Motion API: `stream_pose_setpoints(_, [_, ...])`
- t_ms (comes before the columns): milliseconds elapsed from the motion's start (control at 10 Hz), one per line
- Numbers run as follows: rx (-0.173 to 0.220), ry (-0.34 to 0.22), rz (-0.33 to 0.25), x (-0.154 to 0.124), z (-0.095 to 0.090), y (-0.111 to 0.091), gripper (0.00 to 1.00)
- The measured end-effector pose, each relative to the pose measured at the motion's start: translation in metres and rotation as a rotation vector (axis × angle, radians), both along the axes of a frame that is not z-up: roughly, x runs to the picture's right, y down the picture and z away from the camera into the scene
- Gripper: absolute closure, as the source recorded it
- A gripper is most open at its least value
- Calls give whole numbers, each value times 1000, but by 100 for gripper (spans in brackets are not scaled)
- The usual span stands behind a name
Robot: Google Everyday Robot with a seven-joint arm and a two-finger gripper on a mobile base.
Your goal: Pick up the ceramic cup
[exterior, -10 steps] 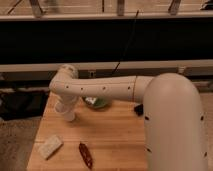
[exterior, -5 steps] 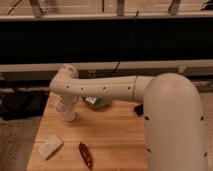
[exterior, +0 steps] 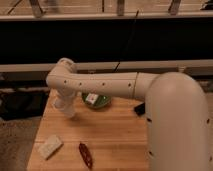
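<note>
The white arm [exterior: 100,84] is extended leftward from the bulky rounded body [exterior: 176,125] at the right, and is bent downward at the wrist joint [exterior: 65,70] on the far left. The gripper [exterior: 65,105] is pointed down just beneath that joint, well above the tabletop.

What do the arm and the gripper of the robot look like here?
The arm is a smooth cream-white tube with a row of small dark dots along its side, ending in a rounded elbow joint. The large segment nearest the camera is equally pale. The gripper, below the elbow, also looks whitish.
</note>
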State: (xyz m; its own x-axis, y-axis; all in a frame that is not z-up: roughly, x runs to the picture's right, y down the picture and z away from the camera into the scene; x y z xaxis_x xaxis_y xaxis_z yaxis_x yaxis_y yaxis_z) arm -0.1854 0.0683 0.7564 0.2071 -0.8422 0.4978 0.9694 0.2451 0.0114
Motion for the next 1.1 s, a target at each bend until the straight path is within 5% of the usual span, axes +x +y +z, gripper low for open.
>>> stream_pose_setpoints(1100, [31,9,47,19,-24,-35,99])
